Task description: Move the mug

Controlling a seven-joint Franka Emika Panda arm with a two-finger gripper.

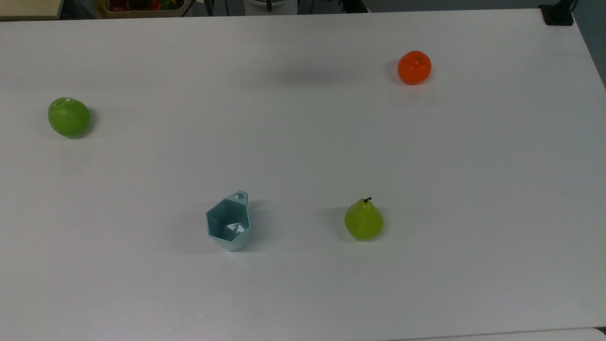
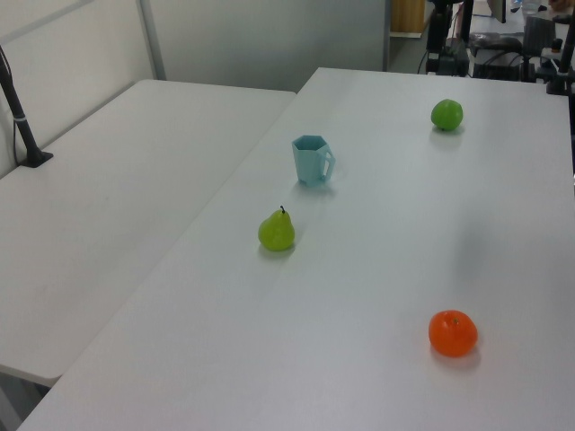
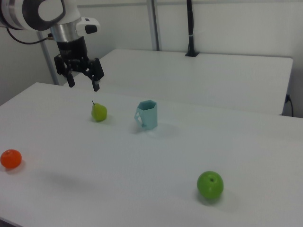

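- Landmark: mug (image 1: 228, 222), upright on the white table (image 1: 303, 293), mouth open to the top. All places below read from it, left to right in the top view.
- Apple (image 1: 69, 117): far to the mug's left and farther up the table, well apart.
- Mug itself: pale teal, faceted, tapering down. Tab handle with round hole sits on the far rim in the top view; in the right view the handle faces the right view's left, toward the pear.
- Pear (image 1: 363, 220): to the mug's right, level with it, clear gap between, stem up.
- Orange (image 1: 414, 67): well to the mug's right and far up the table, farthest from it.
- Gripper (image 3: 84, 82): seen in the right view, held in the air, fingers spread wide and pointing down, nothing between them.
- Key relation: in the right view the gripper hangs above and to the left of the mug, high over the robot's side of the table; the pear (image 3: 99, 112) is not between them. Mug (image 3: 148, 114) is down and to the right view's right of the gripper.
- Judgement: approach not begun. The reach must pass over clear table, then drop onto a rim wall or the handle side.
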